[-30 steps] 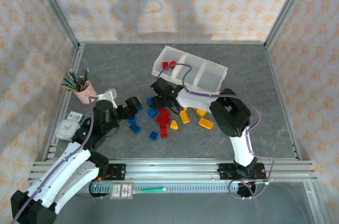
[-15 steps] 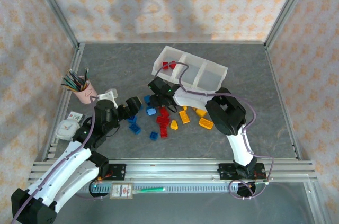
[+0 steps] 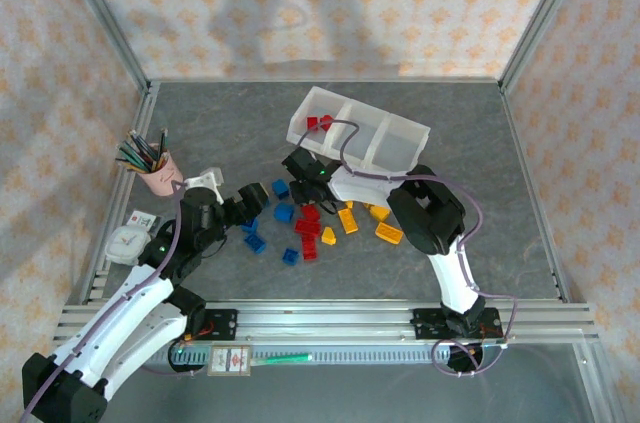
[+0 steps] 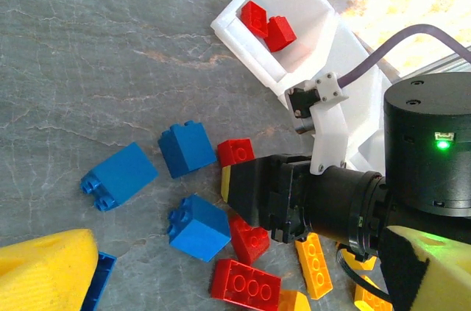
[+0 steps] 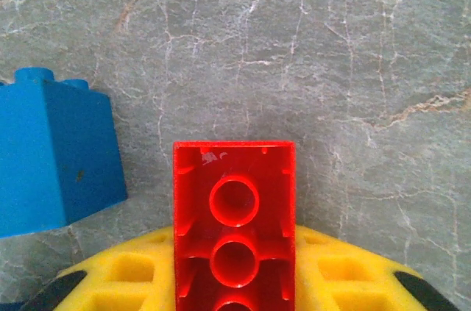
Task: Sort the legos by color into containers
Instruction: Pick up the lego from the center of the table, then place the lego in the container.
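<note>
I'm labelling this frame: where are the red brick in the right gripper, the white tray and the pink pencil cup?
red brick (image 5: 234, 230), right wrist view, hollow underside.
white tray (image 3: 400, 146), top view, bare end compartment.
pink pencil cup (image 3: 158, 180), top view, side wall.

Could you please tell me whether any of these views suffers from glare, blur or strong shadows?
Top external: sharp, with soft grey shadows on the back wall. Left wrist: background blown out beyond the tray; the left hand's near yellow pad blurred. Right wrist: red brick crisp.
</note>
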You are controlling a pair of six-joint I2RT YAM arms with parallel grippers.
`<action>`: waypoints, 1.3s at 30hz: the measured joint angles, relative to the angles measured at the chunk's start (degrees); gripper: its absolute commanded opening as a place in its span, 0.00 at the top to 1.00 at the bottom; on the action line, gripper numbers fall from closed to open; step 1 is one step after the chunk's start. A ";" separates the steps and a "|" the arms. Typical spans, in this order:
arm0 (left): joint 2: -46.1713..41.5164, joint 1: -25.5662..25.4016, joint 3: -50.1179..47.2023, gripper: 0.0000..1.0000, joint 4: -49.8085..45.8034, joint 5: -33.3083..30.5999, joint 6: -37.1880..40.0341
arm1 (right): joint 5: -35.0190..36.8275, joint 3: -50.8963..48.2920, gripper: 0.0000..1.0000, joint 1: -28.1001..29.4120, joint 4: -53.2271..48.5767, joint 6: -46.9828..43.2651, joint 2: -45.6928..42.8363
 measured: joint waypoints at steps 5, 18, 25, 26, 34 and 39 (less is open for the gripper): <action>0.15 0.00 0.09 0.01 0.09 0.00 0.00 | -0.33 0.00 0.77 -0.31 -0.04 0.00 -0.20; 6.08 0.00 3.87 0.01 3.19 -0.35 0.61 | 0.85 8.52 0.78 -6.88 -0.17 -0.24 -2.62; 10.95 0.00 7.28 0.01 6.27 -2.23 0.68 | 4.55 22.69 0.78 -9.14 1.18 -0.68 2.82; 11.43 0.00 7.54 0.01 6.88 -2.64 0.68 | 4.94 24.55 0.78 -9.44 1.20 -0.68 4.13; 14.71 0.00 9.09 0.01 9.51 -4.98 0.90 | 7.91 35.15 0.67 -13.05 0.22 -1.03 14.82; 15.65 0.00 10.03 0.01 10.47 -5.70 1.09 | 8.52 40.87 0.53 -14.23 -1.97 -2.47 18.78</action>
